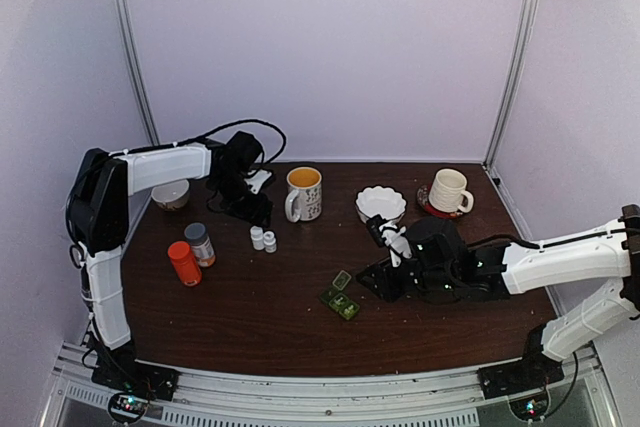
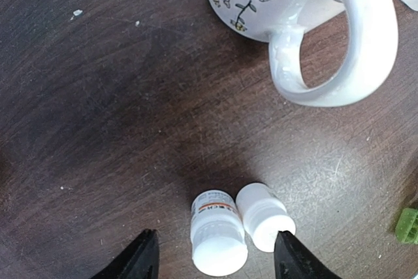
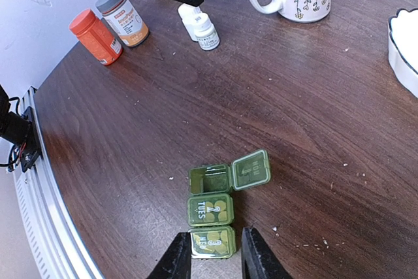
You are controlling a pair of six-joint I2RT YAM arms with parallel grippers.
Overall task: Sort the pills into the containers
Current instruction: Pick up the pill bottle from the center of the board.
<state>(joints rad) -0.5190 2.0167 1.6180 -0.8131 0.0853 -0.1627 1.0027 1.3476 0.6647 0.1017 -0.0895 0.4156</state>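
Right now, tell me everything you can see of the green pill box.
The pill box is small, flat, translucent green plastic: a row of three square compartments lying on the dark wooden table. One end compartment is open, lid flipped sideways, no pill showing; the middle one, marked TUES, and the other end one are shut. The right gripper is held higher than the box, not touching it.

We see a dark wooden table, grained, scuffed and faintly shiny; a glossy white ceramic mug; two small white bottles of smooth matt plastic; a pill box of green, slightly translucent plastic.
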